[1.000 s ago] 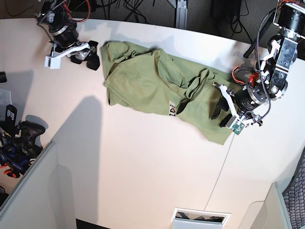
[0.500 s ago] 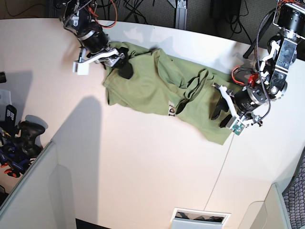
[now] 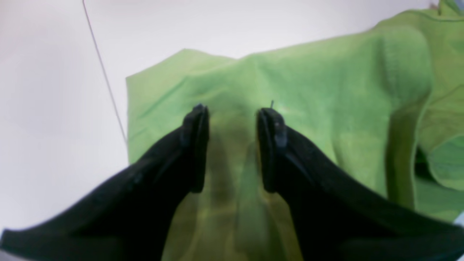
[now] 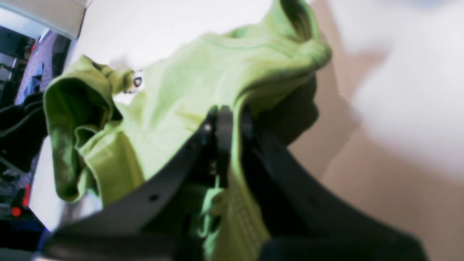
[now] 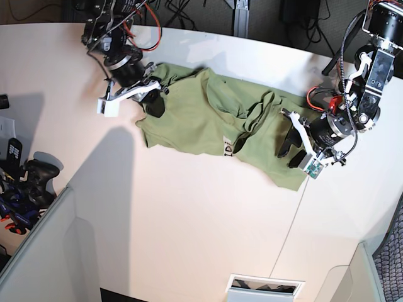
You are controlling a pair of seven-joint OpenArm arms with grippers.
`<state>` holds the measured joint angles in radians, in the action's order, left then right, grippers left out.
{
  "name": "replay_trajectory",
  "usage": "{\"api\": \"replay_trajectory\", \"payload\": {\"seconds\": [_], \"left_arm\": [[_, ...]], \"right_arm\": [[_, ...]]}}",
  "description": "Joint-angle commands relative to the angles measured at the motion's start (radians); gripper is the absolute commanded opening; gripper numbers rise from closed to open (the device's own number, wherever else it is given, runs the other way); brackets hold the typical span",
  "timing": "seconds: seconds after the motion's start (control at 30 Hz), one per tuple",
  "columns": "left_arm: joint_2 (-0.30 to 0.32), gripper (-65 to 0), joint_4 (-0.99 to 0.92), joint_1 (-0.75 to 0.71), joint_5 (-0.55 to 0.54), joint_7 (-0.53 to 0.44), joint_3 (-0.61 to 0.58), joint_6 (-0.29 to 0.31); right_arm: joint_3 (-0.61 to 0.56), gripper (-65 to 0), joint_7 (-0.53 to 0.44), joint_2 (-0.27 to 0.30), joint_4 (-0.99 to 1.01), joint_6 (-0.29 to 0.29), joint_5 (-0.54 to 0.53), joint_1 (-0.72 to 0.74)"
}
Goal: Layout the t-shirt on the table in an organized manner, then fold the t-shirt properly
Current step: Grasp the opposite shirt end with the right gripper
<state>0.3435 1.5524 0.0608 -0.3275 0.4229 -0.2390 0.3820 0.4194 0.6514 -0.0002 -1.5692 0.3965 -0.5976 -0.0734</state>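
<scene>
T-shirt (image 5: 208, 116): spread crumpled near the table's (image 5: 189, 214) far curved edge
Right gripper (image 4: 226, 119): pinched on the shirt's edge
Left gripper (image 3: 232, 145): held apart over the other end
Open room: wide bare front

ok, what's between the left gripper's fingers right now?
Only t-shirt fabric. The left wrist view shows the left gripper with its jaws apart over the flat shirt, nothing pinched between them.

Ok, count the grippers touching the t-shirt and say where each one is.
2. The right gripper is shut on the t-shirt at its far-left corner in the base view; the left gripper stands open, pressing the opposite end near the table seam.
</scene>
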Motion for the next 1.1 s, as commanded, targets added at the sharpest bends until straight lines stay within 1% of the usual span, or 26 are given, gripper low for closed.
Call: {"api": "replay_trajectory", "payload": {"seconds": [0.0, 0.1, 0.27, 0.4, 0.5, 0.6, 0.7, 0.8, 0.9, 1.0, 1.07], "left_arm": [[0.009, -38.4, 0.038, 0.019, -0.009, -0.02, 0.005, -0.003], [0.024, -38.4, 0.098, 0.019, -0.02, -0.009, 0.005, -0.004], [0.034, -38.4, 0.195, 0.019, -0.072, 0.055, 0.005, -0.004], [0.034, -38.4, 0.206, 0.018, -0.072, 0.058, 0.005, -0.003], [0.034, -38.4, 0.206, 0.014, -0.061, 0.072, 0.005, -0.003], [0.037, -38.4, 0.206, 0.004, -0.031, 0.07, 0.005, -0.003], [0.042, -38.4, 0.206, -0.018, -0.027, 0.069, 0.005, -0.004], [0.042, -38.4, 0.2, -0.045, -0.031, 0.068, 0.005, -0.004], [0.042, -38.4, 0.189, -0.074, -0.035, 0.068, 0.005, -0.004], [0.042, -38.4, 0.185, -0.114, -0.035, 0.068, 0.005, -0.004], [0.042, -38.4, 0.185, -0.132, -0.036, 0.067, 0.005, -0.004]], "right_arm": [[0.014, -65.0, -0.025, 0.033, -0.016, 0.01, -0.011, 0.015], [0.057, -65.0, -0.024, 0.101, -0.016, 0.01, -0.011, 0.014], [0.162, -65.0, -0.022, 0.205, -0.015, 0.01, -0.011, 0.011], [0.245, -65.0, -0.022, 0.274, -0.015, 0.01, -0.013, 0.013], [0.291, -65.0, -0.011, 0.319, -0.027, 0.01, -0.062, 0.018], [0.285, -65.0, 0.017, 0.332, -0.13, 0.011, -0.075, 0.021], [0.221, -65.0, 0.037, 0.321, -0.296, 0.011, -0.045, 0.02], [0.092, -65.0, 0.033, 0.298, -0.412, 0.01, -0.003, 0.02], [-0.086, -65.0, 0.001, 0.253, -0.433, 0.01, 0.082, 0.02], [-0.256, -65.0, 0.004, 0.195, -0.415, 0.01, 0.219, 0.004], [-0.344, -65.0, 0.003, 0.169, -0.386, 0.01, 0.291, -0.013]]}}
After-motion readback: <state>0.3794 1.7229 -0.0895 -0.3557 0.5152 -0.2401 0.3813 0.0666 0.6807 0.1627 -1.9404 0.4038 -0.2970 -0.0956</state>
